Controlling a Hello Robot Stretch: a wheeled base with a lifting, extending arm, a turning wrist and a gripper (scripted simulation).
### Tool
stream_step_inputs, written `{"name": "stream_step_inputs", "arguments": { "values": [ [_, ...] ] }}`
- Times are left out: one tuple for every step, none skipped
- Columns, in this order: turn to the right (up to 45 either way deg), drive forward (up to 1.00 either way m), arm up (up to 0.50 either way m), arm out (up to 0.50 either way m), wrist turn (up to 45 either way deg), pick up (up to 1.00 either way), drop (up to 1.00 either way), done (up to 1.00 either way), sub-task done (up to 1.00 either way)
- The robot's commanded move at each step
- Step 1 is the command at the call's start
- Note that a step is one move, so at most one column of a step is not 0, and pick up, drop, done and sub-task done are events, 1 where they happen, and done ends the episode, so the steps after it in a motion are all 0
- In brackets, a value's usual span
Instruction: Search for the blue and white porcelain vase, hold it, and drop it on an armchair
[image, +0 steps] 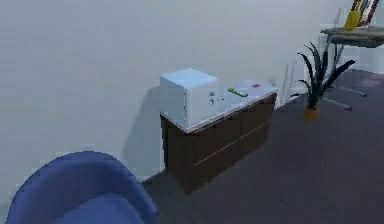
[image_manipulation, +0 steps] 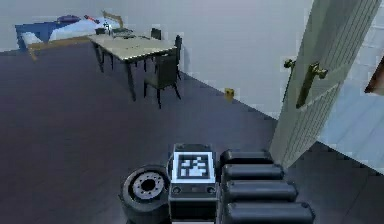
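In the forward view, the blue armchair sits in the lower left corner, cut off by the bottom edge. At centre a dark cabinet runs along the white wall, and a potted plant stands at the right. The floor in the lower right is open.

In the arm side view, the gripper is a dark lump at bottom centre. I cannot tell whether its fingers grasp anything, or where the vase is. Bare floor spreads to the left, a dining table is at the upper left, and a door edge is at the right.
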Motion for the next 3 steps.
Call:
{"name": "stream_step_inputs", "arguments": {
  "values": [
    [-45.0,0.0,0.0,0.0,0.0,0.0,0.0,0.0,0.0],
    [-45.0,0.0,0.0,0.0,0.0,0.0,0.0,0.0,0.0],
    [-30.0,0.0,0.0,0.0,0.0,0.0,0.0,0.0,0.0]
  ]
}}
